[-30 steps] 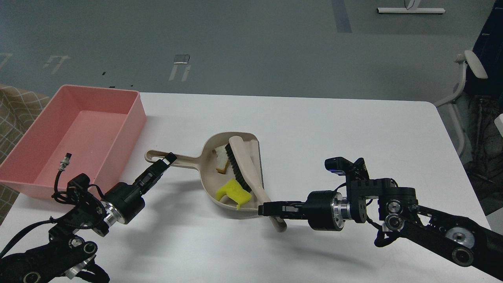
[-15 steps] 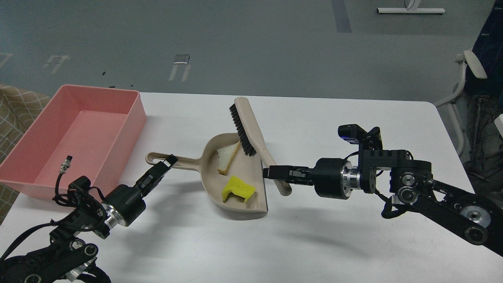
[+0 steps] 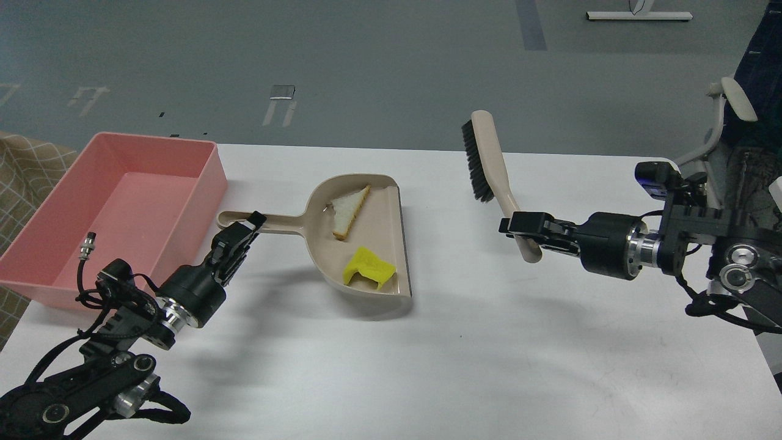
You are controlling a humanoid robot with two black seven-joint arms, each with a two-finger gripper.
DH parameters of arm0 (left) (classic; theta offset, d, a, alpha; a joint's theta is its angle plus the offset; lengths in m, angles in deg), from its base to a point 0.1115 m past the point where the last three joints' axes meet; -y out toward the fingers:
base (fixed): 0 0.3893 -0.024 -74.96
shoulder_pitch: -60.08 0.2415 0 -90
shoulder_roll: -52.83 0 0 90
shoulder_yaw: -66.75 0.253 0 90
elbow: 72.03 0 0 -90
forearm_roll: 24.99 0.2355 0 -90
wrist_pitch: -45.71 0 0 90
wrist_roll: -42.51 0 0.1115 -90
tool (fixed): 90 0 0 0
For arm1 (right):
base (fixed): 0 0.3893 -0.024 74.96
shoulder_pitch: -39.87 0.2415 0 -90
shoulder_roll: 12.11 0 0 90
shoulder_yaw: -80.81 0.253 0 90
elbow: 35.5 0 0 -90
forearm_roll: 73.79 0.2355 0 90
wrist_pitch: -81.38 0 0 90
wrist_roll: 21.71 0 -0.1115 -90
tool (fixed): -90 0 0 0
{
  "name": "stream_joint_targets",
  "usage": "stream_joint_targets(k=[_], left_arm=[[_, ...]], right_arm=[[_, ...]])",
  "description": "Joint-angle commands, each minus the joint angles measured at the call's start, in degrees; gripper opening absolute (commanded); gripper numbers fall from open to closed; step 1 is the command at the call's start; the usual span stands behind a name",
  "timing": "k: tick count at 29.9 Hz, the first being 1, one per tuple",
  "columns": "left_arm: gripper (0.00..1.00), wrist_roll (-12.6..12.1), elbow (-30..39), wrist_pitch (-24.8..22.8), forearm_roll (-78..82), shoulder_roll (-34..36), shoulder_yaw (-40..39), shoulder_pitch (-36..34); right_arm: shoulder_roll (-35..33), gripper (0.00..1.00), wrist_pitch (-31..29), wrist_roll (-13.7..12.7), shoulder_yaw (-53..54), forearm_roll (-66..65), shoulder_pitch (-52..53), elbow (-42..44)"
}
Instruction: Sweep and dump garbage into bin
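The bread slice (image 3: 348, 209) and the yellow sponge chunk (image 3: 366, 267) lie inside the beige dustpan (image 3: 382, 244), which is held slightly off the white table. My left gripper (image 3: 244, 229) is shut on the dustpan's handle (image 3: 275, 222). My right gripper (image 3: 519, 229) is shut on the handle of the beige brush (image 3: 492, 171), held in the air to the right of the dustpan, black bristles facing left. The pink bin (image 3: 116, 208) stands at the table's left edge; I see nothing in it.
The white table (image 3: 427, 366) ends just behind the bin and dustpan. A white chair (image 3: 721, 122) stands beyond the table's right corner. A checked cloth (image 3: 24, 177) hangs left of the bin.
My right gripper has carried the brush up out of the dustpan and far to the right. My left gripper has lifted the dustpan a little and shifted it toward the bin.
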Motion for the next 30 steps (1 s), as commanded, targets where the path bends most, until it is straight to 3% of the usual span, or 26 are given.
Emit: stream_joint_targets(k=[1, 7, 10, 16, 21, 30], left_arm=[[0.0, -0.65, 0.33, -2.38, -2.8, 1.18, -3.81, -0.15], [0.0, -1.09, 2.27, -8.53, -8.59, 5.31, -10.14, 0.55], [0.0, -2.76, 2.27, -11.7, -15.97, 8.65, -14.8, 0.9], [0.0, -3.2, 1.66, -16.43, -25.9, 18.12, -20.16, 4.23], [0.0, -2.5, -0.1, -18.64, -31.62, 25.69, -21.22, 8.19], [0.0, 1.1, -14.24, -23.64, -32.16, 35.01, -21.31, 9.08]], right_arm=[[-2.41, 0.01, 0.0, 1.41, 0.45, 0.71, -2.28, -0.01], [-3.91, 0.01, 0.0, 1.76, 0.8, 0.71, -5.89, -0.1], [-3.99, 0.01, 0.0, 1.94, 0.8, 0.71, -7.03, -0.19], [-3.99, 0.01, 0.0, 1.94, 0.8, 0.71, -8.26, -0.63], [-3.82, 0.01, 0.0, 1.94, 0.71, 0.71, -8.88, -0.98], [-3.21, 0.01, 0.0, 1.94, 0.63, 0.63, -10.28, -1.33]])
